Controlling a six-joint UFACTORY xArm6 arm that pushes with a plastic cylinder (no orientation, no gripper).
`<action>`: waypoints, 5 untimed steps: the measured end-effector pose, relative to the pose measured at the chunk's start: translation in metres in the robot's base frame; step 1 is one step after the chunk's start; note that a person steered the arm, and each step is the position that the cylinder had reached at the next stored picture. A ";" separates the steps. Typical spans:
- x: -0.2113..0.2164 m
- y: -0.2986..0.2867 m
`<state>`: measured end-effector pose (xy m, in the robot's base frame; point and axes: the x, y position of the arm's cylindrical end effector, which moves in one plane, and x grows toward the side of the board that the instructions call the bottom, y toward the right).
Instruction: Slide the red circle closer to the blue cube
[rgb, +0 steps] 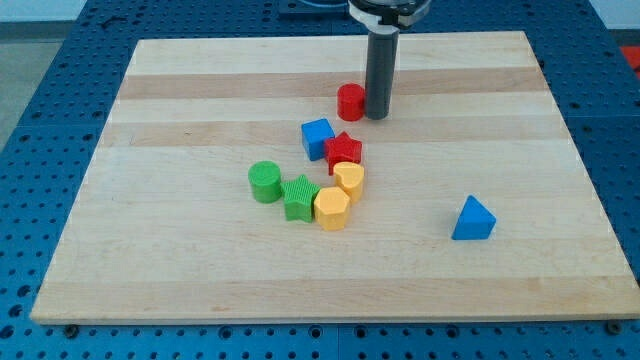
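The red circle (350, 101) stands on the wooden board, above the middle of the view. The blue cube (317, 136) lies a short way below and to its left, with a small gap between them. My tip (376, 116) is at the red circle's right side, touching or almost touching it. The rod rises from there to the view's top.
A red star (344, 149) touches the blue cube's right side. Below it are a yellow heart (349, 179), a yellow hexagon (332, 208), a green star (299, 197) and a green cylinder (265, 181). A blue triangle (473, 219) lies at the lower right.
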<state>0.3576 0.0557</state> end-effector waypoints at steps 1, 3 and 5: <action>-0.009 -0.013; -0.053 -0.010; -0.061 -0.066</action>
<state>0.2962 -0.0106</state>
